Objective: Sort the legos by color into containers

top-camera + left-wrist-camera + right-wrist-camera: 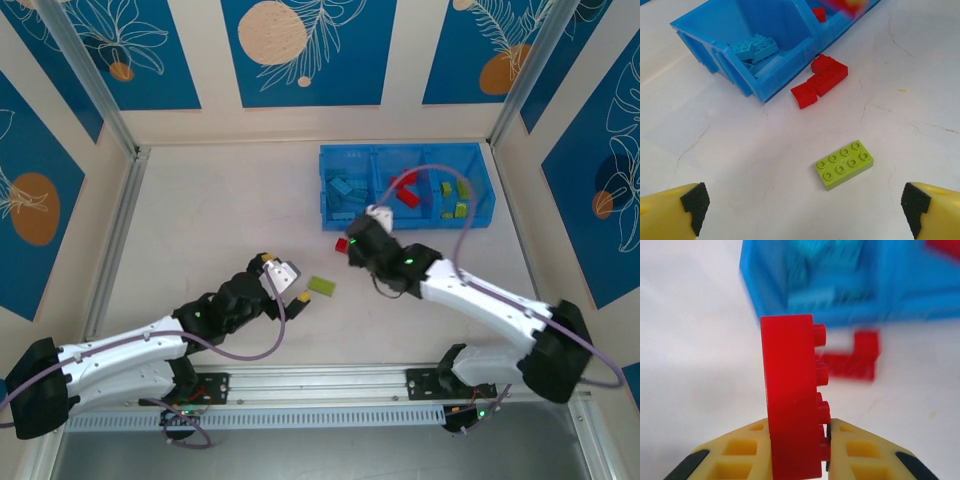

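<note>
- Now the right gripper is clamped on a red brick, held on edge with its studs sideways, just before the blue tray.
- The left gripper is wide open, holding nothing, over mid-worktop.
- A green brick lies flat ahead of it.
- Three red bricks touch at the tray's near wall.
- Light blue bricks sit in its left compartment; the tray is near the far right corner.

left end effector wide open; right end effector clamped shut
</note>
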Motion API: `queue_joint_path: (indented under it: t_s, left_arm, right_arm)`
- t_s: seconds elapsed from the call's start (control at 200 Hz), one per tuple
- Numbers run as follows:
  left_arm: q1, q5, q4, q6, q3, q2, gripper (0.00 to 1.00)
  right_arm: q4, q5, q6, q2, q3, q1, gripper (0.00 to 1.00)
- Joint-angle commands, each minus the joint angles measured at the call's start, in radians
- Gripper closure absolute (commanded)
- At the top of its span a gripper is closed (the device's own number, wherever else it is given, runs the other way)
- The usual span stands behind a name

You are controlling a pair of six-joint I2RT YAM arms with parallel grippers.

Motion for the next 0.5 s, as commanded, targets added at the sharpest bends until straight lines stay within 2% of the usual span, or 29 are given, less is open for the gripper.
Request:
queue_joint_path:
  t_s: [0.0,0.11,0.22,0.265,0.36,0.41,0.495]
  left_arm:
    - [0.005,0.000,0.010,0.002,0.022,0.015,0.00]
    - [0.005,-0.004,0.011,0.005,0.026,0.036,0.00]
    - [0.004,-0.019,0.012,0.012,0.025,0.046,0.00]
    - [0.005,-0.027,0.012,0.015,0.025,0.047,0.00]
    - [0.005,-0.041,0.016,0.019,0.020,0.046,0.00]
    - [0.004,-0.047,0.018,0.020,0.019,0.048,0.00]
    - [0.004,-0.051,0.021,0.018,0.020,0.054,0.00]
  right_arm:
    - [0.090,-0.049,-0.114,-0.004,-0.013,-0.223,0.77]
    - [0.140,-0.220,-0.164,0.147,0.078,-0.435,0.77]
    - [0.096,-0.283,-0.214,0.361,0.251,-0.516,0.75]
    - [0.039,-0.293,-0.224,0.442,0.334,-0.534,0.70]
    - [-0.087,-0.296,-0.225,0.530,0.493,-0.558,0.47]
    - [-0.104,-0.302,-0.221,0.507,0.505,-0.560,0.38]
    - [-0.070,-0.337,-0.198,0.399,0.431,-0.558,0.34]
